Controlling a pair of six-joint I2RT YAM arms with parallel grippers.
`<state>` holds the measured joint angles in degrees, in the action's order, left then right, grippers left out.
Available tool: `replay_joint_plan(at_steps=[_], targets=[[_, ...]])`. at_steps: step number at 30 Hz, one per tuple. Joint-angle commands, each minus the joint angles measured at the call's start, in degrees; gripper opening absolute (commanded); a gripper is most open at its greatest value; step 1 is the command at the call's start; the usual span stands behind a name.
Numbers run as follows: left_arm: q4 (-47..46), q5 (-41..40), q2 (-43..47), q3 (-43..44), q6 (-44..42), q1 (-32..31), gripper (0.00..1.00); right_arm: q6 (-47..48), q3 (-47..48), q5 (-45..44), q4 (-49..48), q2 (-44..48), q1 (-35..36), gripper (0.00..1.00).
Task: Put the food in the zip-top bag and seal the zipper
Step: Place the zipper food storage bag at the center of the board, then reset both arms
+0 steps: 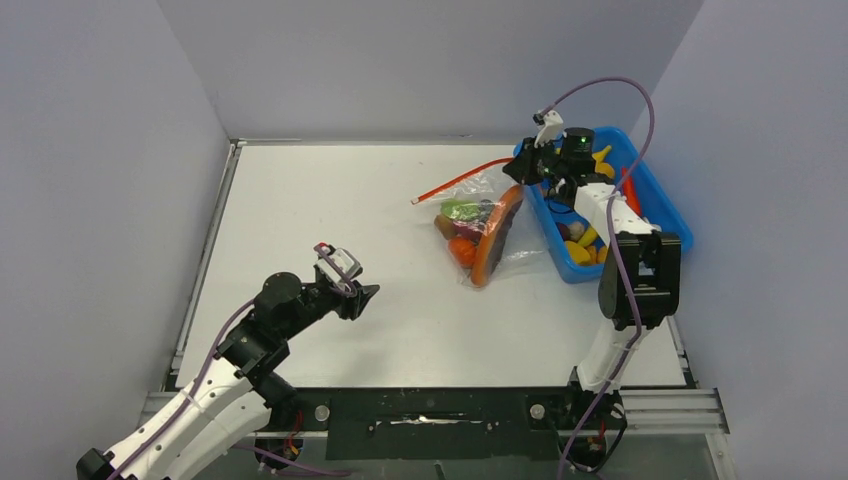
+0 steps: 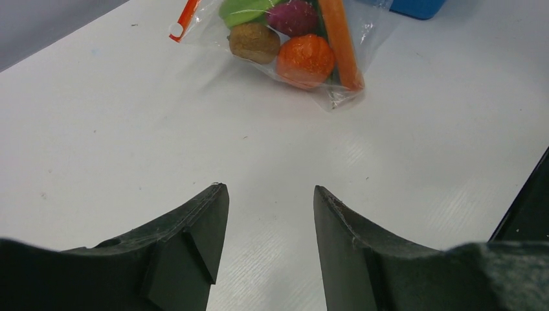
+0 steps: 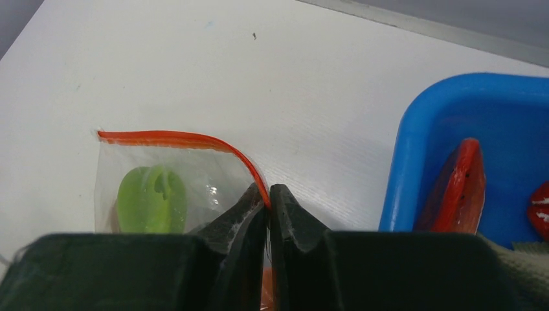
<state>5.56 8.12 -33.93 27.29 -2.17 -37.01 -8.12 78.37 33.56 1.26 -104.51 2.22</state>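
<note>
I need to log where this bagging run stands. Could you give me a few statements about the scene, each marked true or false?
1. The right gripper is shut on the zipper. True.
2. The left gripper is clamped on the zip-top bag. False: its jaws are open over the table, apart from the bag.
3. The carrot lies in the blue tray. False: it is inside the bag.
4. A red piece of food lies in the blue tray. True.
</note>
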Motion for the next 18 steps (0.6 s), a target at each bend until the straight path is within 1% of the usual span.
replay_joint_plan(at_steps=[1,3,5,9,10,12,13,16,18], targets=[[-2.3,0.1,0.9,-0.5,-0.4,0.3,0.5,-0.3,5.3,2.9,-4.7,-0.8,0.0,0.14],[-2.5,0.2,1.1,-0.7,-0.2,0.4,0.5,-0.6,5.6,2.8,-4.4,-0.9,0.1,0.26],[-2.8,0.1,1.5,-0.9,0.6,0.4,0.53,-0.4,5.7,3.1,-3.8,-0.6,0.1,0.36],[-4.6,-0.8,2.4,-1.6,2.9,0.4,0.58,-0.4,4.3,4.7,-3.1,1.4,0.4,0.43],[-5.2,-1.3,2.6,-1.7,3.6,0.4,0.6,-0.4,3.5,4.8,-3.1,2.4,0.7,0.46],[-5.9,-2.7,2.7,-1.6,5.3,0.4,0.68,-0.6,1.4,4.7,-3.1,4.7,1.2,0.51],[-6.2,-3.5,2.7,-1.4,5.8,0.4,0.69,-0.6,0.2,4.6,-3.1,6.2,1.6,0.54],[-6.5,-6.8,2.9,-0.5,7.2,0.4,0.71,-0.6,-3.4,3.8,-2.5,10.9,2.8,0.63],[-7.4,-10.1,3.0,0.0,9.1,0.4,0.71,-0.9,-6.2,2.8,-2.1,14.3,3.7,0.66]])
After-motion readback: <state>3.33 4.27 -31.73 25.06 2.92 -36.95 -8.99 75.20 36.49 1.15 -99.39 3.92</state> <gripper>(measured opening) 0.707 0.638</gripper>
